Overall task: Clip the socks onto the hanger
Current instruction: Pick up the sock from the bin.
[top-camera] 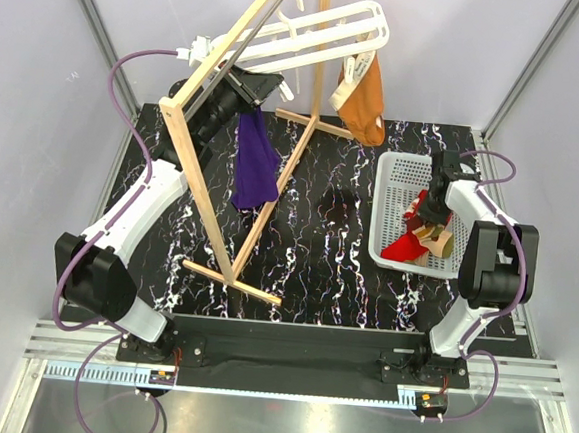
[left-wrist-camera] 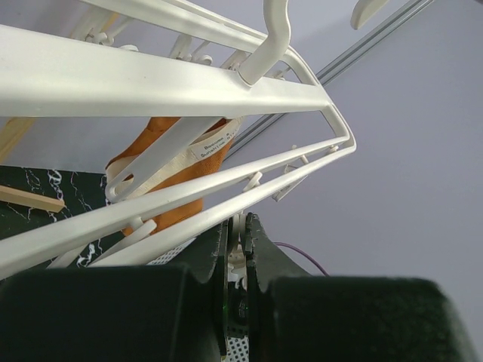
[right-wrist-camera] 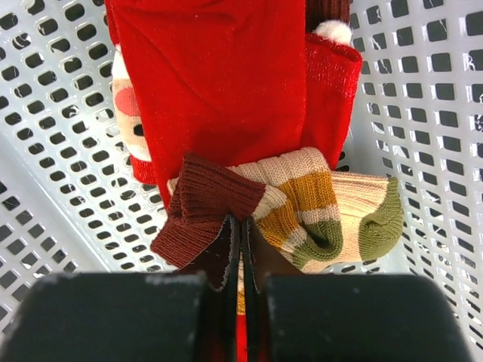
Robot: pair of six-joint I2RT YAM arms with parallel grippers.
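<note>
The white hanger point(top-camera: 314, 33) hangs from the wooden stand, and its bars fill the left wrist view point(left-wrist-camera: 151, 83). An orange sock point(top-camera: 364, 102) is clipped at its right end and also shows in the left wrist view point(left-wrist-camera: 170, 147). A purple sock point(top-camera: 257, 159) hangs below its left part. My left gripper point(top-camera: 268, 84) is shut on a white peg point(left-wrist-camera: 240, 240) of the hanger. My right gripper point(top-camera: 434, 203) is down in the basket, shut on the maroon cuff of a striped sock point(right-wrist-camera: 302, 204). That sock lies on a red sock point(right-wrist-camera: 219, 75).
The white perforated basket point(top-camera: 398, 180) stands at the right of the black marbled table and holds the remaining socks point(top-camera: 408, 246). The tall wooden A-frame stand point(top-camera: 213, 170) crosses the table's left and middle. Its foot bar point(top-camera: 232, 282) lies near the front.
</note>
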